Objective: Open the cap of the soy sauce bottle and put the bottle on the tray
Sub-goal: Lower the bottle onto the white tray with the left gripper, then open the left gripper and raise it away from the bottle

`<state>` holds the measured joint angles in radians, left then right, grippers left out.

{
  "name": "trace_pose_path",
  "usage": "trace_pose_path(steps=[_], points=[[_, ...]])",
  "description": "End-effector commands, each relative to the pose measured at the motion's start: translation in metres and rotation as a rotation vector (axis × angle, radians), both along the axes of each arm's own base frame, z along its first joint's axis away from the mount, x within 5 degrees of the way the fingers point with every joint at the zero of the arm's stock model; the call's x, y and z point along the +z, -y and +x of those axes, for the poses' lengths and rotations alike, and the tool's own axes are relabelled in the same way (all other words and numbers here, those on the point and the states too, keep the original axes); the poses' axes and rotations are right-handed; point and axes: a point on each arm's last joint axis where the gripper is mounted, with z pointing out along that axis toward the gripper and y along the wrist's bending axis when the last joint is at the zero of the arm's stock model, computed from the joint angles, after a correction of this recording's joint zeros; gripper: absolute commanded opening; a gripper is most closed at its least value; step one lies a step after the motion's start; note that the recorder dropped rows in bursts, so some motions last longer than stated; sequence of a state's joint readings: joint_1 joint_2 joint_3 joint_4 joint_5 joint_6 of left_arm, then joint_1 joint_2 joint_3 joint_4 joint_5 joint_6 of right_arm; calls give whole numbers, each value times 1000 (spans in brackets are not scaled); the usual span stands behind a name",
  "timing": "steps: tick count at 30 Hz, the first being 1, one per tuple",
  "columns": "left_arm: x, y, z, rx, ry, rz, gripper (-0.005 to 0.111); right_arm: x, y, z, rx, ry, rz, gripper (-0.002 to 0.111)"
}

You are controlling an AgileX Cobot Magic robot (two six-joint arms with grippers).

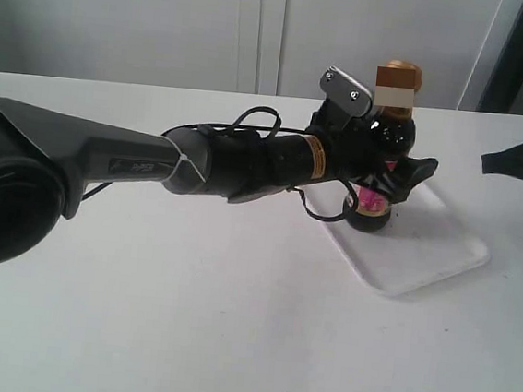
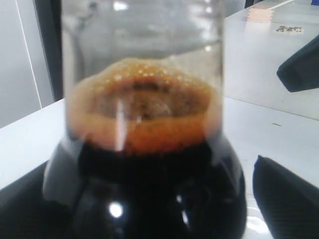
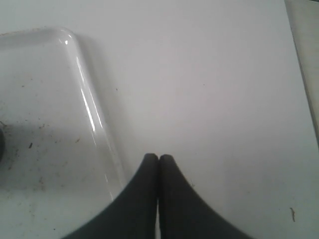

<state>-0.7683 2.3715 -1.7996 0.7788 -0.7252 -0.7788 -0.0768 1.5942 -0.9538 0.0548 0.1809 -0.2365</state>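
1. Here, my left claw (image 1: pixel 395 176) is open around the soy sauce bottle (image 1: pixel 382 161), fingers on either side of its dark body.
2. The bottle stands upright on the tray (image 1: pixel 427 258), near its back end, orange-brown cap (image 1: pixel 400 77) on top.
3. My right claw (image 3: pixel 158 159) hangs over the white worktop (image 3: pixel 209 89) just beside the tray's rim, its fingertips pressed together, holding nothing.

Soy sauce bottle (image 2: pixel 144 149) (foamy inside) between fingers (image 2: pixel 286 199).
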Motion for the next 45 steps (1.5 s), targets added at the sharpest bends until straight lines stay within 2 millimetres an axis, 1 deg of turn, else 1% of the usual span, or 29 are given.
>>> trace_pose_path(steps=[1,8,21,27,30,38,40,41,43,44,45], points=[[21,-1,-3,-6,37,7,105,1,2,2,-9,20,2,0],[56,-6,-9,-20,67,-10,105,1,2,2,-9,20,2,0],[98,-12,-20,-57,112,-34,105,1,1,2,-21,22,21,0],[126,-20,-26,-52,164,-51,105,1,1,2,-30,23,38,0],[135,-23,-28,-44,175,-55,105,1,1,2,-32,23,41,0],[150,-27,-34,-54,161,-79,105,1,0,2,-33,21,43,0],[157,-29,-37,-63,160,-72,105,1,-1,2,-28,21,43,0],[160,-30,-39,-68,166,-67,104,1,-3,2,-24,23,43,0],[169,-34,-43,-70,179,-47,95,1,-3,2,-24,25,43,0],[177,-37,-46,-72,178,-41,82,1,-3,2,-24,25,43,0],[182,-39,-49,-76,177,-43,74,1,-3,2,-24,25,43,0]])
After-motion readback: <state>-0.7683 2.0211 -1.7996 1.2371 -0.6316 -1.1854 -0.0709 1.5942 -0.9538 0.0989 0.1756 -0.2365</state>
